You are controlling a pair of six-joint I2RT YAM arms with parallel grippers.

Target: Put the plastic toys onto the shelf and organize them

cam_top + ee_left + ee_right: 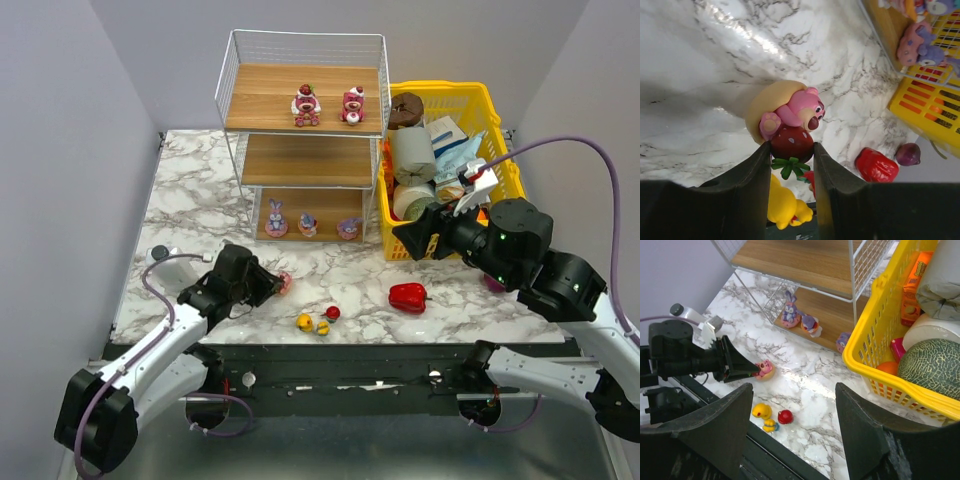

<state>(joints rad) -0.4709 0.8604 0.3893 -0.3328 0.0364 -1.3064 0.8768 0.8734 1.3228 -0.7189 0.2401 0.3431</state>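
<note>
The glossy pink bear toy (792, 112) hangs just above the shiny marble table (700, 60), before the wire shelf (300, 130). The left gripper (792, 149), half closed, clamps its rounded red strawberry; the right gripper (794, 390) hangs open, empty.

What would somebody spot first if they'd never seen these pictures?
Probably the pink bear-and-strawberry toy, pinched by the left gripper at the front left of the table. Next, the tall shelf at the back with two pink bears on top, and the crammed yellow basket to its right.
</note>
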